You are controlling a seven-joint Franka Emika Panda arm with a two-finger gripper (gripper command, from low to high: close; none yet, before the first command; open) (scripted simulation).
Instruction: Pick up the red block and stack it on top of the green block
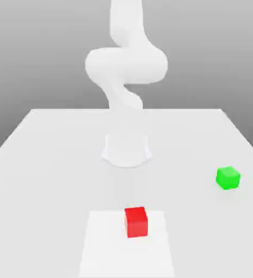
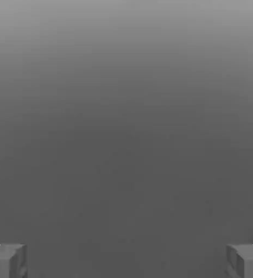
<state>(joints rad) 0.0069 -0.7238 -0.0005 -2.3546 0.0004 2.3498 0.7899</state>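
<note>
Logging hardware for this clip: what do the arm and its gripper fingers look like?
The arm is plain white with smooth, rounded, bulbous links on a round white base; no cables or markings show. In the hand view, the gripper has two blocky grey fingers with white upper faces.

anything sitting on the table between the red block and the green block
No. In the exterior view, bare white table runs between the red block and the green block; they sit apart.

White table (image 1: pixel 47 163), brighter white square patch (image 1: pixel 107 244) near its front edge
</note>
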